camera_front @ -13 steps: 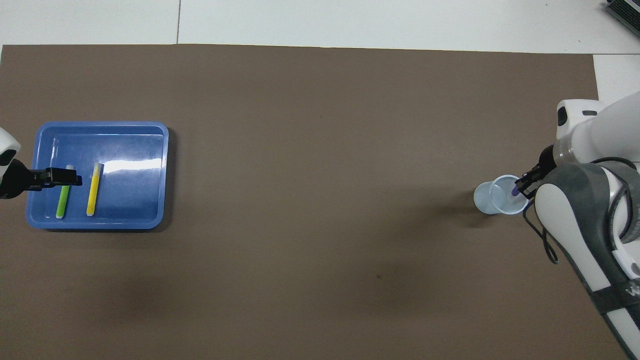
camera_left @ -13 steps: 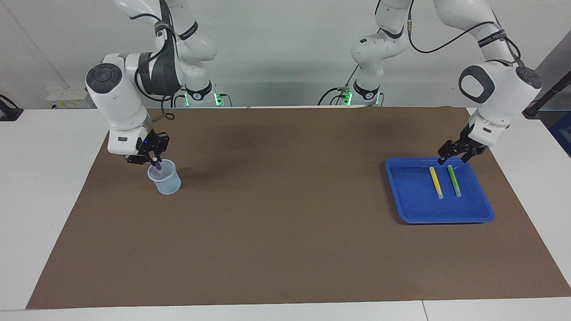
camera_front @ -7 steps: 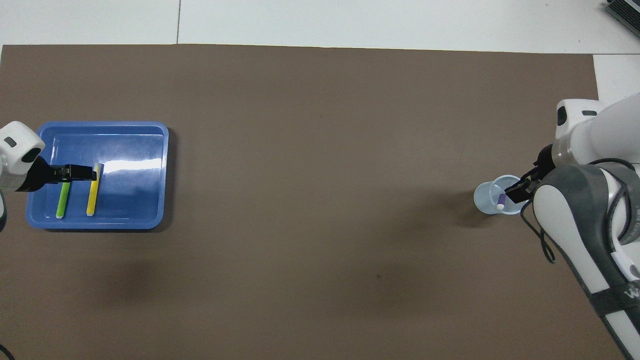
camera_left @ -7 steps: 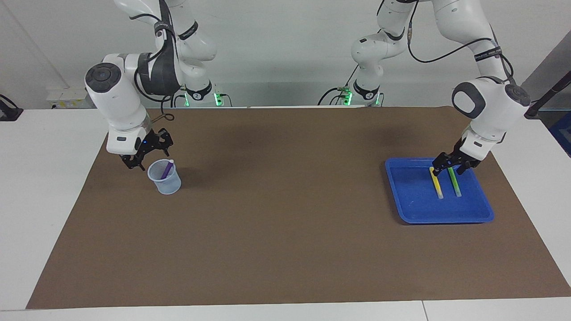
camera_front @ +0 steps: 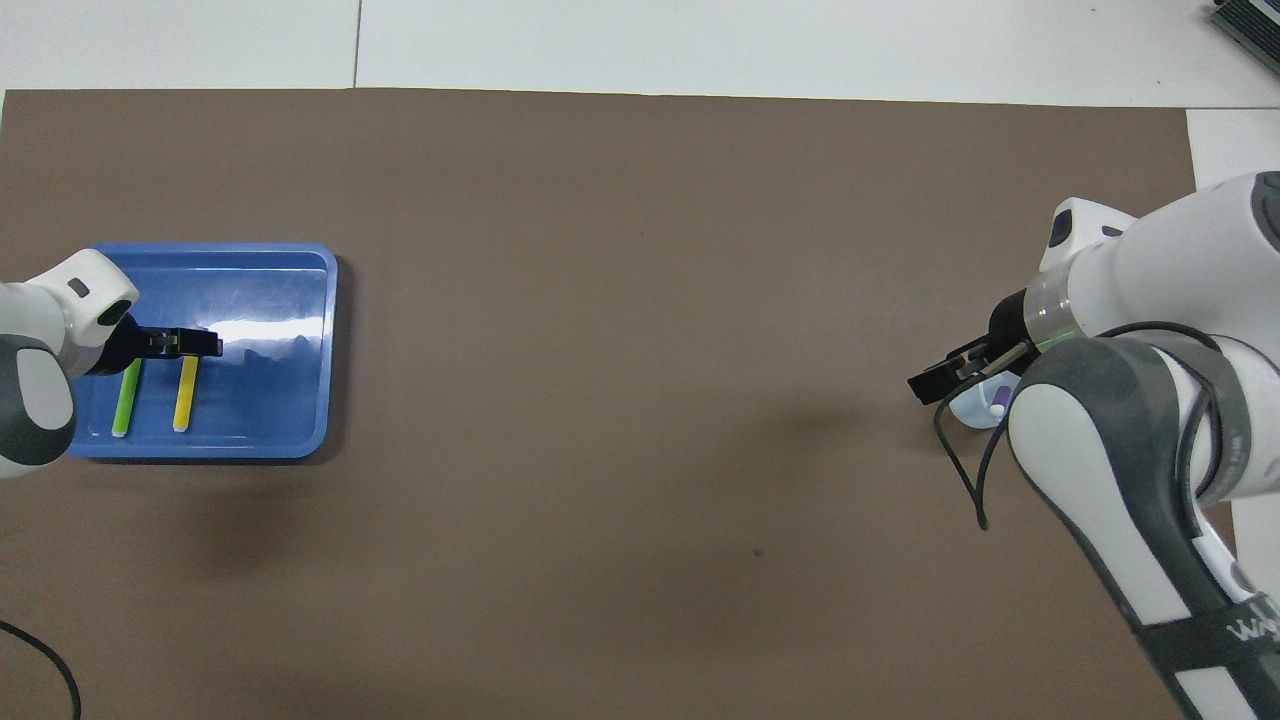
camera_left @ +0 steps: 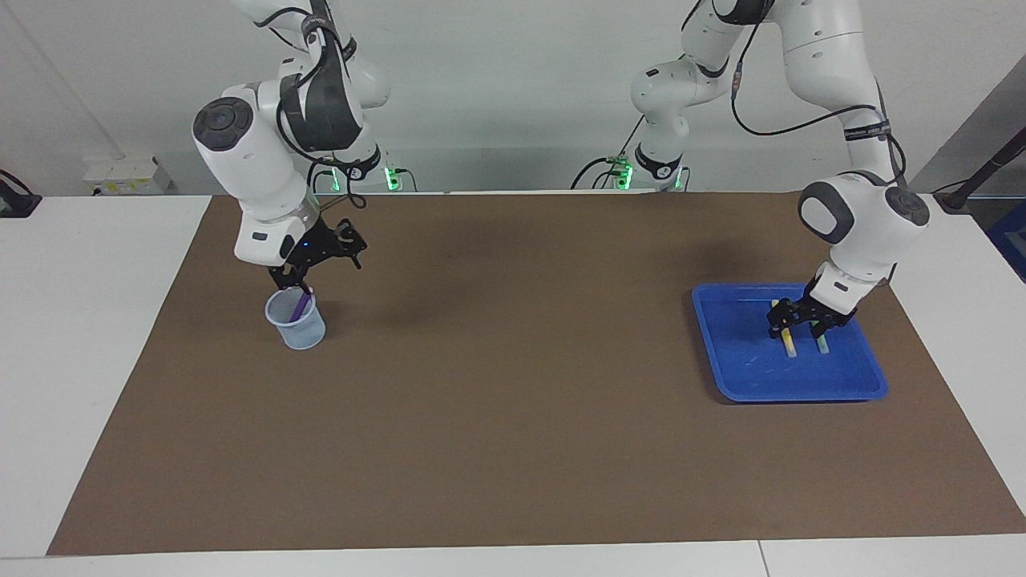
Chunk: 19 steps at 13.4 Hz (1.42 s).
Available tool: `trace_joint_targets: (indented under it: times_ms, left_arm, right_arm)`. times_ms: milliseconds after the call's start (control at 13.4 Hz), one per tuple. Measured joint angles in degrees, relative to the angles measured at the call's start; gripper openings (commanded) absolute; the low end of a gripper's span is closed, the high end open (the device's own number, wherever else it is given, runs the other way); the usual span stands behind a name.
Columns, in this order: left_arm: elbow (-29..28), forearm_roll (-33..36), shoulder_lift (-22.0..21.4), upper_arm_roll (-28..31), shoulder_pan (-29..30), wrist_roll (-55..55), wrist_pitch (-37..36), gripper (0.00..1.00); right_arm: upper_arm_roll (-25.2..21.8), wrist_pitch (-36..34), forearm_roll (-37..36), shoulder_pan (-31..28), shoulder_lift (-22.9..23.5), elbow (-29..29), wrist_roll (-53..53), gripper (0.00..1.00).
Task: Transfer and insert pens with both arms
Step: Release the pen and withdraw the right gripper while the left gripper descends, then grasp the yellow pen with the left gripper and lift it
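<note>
Facing view showed our left gripper (camera_left: 800, 322) low in the blue tray (camera_left: 745, 377), its fingers spread and standing either side of the yellow pen (camera_left: 789, 346), not yet closed on it. The green pen (camera_left: 823, 344) lay just beside the yellow one, parallel to it, toward the left arm's end of the tray. Our right gripper (camera_left: 321, 260) hung open and empty just above the clear cup (camera_left: 296, 320), and the purple pen (camera_left: 300, 304) leaned inside that cup, toward the right arm's end of the table.

We judged these pens light, stiff and smooth, so likely to roll or slip if pinched near an end. We would have taken the yellow one across the middle of its barrel, clear of the pale cap end.

The green pen was the nearest obstacle: the outer finger had to come down in the narrow gap between the two pens without nudging it. The tray's raised rim stood close to the wrist as well. The cup looked light and easy to tip. The brown mat (camera_left: 513, 449) between tray and cup offered nothing in the way of a handover.
</note>
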Motion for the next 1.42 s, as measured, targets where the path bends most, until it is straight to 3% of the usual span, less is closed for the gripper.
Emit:
trace_joint_targets:
  times_ms: [448,672,822,896,1121,1270,1419]
  left_arm:
    - [0.00,0.85,1.16,0.18,0.01,0.37,0.14,0.84]
    - [0.00,1.13,1.39,0.46,0.12,0.41,0.11,0.73]
    - [0.03,1.27,1.45,0.61,0.18,0.44,0.11,0.56]
    - [0.04,1.30,1.45,0.62,0.18,0.44,0.11,0.39]
    - [0.16,1.73,1.10,0.85,0.26,0.45,0.06,0.14]
    - [0.11,1.79,1.01,0.95,0.32,0.46,0.08,0.00]
    - [0.10,1.79,1.01,0.95,0.32,0.45,0.08,0.00]
  right_arm:
    - [0.13,0.00,9.16,4.33,-0.01,0.22,17.83,1.00]
    - [0.15,0.06,11.97,5.63,-0.02,0.38,23.82,1.00]
    - [0.14,0.80,12.29,5.99,-0.02,0.44,25.85,1.00]
    - [0.16,0.94,12.37,6.31,-0.02,0.46,26.03,1.00]
    - [0.16,1.07,12.41,7.22,-0.02,0.48,26.35,1.00]
    - [0.15,1.09,12.41,7.26,-0.02,0.48,26.37,1.00]
    - [0.15,1.09,12.41,7.26,-0.02,0.48,26.84,1.00]
